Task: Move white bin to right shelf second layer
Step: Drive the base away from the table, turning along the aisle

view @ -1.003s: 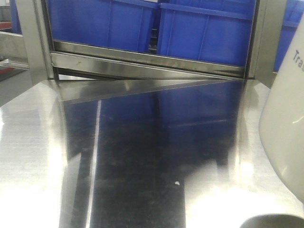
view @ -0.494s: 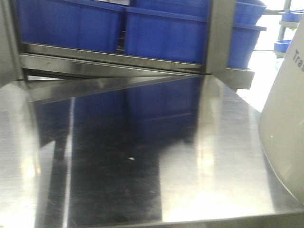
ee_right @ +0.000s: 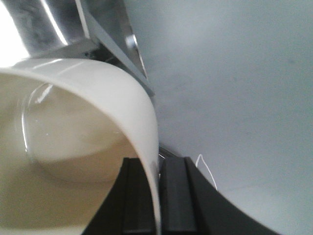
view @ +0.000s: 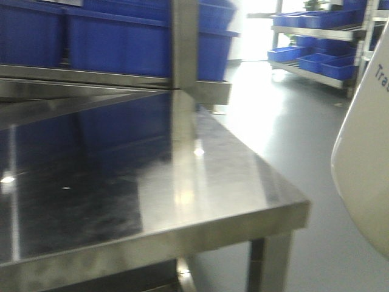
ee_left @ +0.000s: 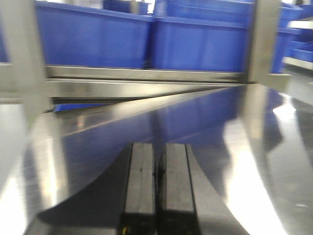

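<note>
Still pinched at its rim, the white bin hangs just off the right end of the steel table.
Only the right wrist view shows the right gripper clamping the bin's wall, one finger inside, and the glossy cream interior down to its base. The left wrist view shows the left gripper pressed together above the table, facing blue crates behind it, their contents hidden. Since a second ago the table's corner, the grey floor and far racks have swung into the front view.
</note>
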Available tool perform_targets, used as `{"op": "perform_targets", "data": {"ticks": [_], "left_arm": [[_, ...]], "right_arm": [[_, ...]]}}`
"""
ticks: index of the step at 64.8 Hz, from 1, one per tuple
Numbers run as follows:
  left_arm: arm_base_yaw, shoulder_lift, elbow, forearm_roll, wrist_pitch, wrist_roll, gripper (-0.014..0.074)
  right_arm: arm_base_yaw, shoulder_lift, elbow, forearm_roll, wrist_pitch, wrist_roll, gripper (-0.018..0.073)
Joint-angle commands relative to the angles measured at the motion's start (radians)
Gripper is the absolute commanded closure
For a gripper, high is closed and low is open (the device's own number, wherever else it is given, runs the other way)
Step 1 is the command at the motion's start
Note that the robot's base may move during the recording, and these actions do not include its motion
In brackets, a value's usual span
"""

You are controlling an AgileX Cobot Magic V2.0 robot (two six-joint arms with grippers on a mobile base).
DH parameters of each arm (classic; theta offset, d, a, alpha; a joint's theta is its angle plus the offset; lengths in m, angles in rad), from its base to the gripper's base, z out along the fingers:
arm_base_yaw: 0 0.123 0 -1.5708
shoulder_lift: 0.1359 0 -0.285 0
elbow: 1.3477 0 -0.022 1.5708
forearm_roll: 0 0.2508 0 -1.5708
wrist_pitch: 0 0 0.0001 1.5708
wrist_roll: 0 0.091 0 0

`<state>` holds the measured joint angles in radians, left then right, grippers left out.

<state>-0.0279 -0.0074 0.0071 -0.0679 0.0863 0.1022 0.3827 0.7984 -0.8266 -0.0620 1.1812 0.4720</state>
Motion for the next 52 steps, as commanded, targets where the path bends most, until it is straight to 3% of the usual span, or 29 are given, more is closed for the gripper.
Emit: {"op": "perform_targets", "data": {"ticks": [1,52], "left_arm": [[-0.002,-0.015,0.037,-0.006,-0.086,-0.003,0.0512],[-0.002,-0.015,0.037,-0.006,-0.086,-0.003,0.0512]], "right_arm": [[-0.007,-0.007,-0.027,-0.012,-0.043,-0.002,0.0490],[-0.007,-0.007,-0.027,-0.012,-0.042,-0.002,0.0490]]}}
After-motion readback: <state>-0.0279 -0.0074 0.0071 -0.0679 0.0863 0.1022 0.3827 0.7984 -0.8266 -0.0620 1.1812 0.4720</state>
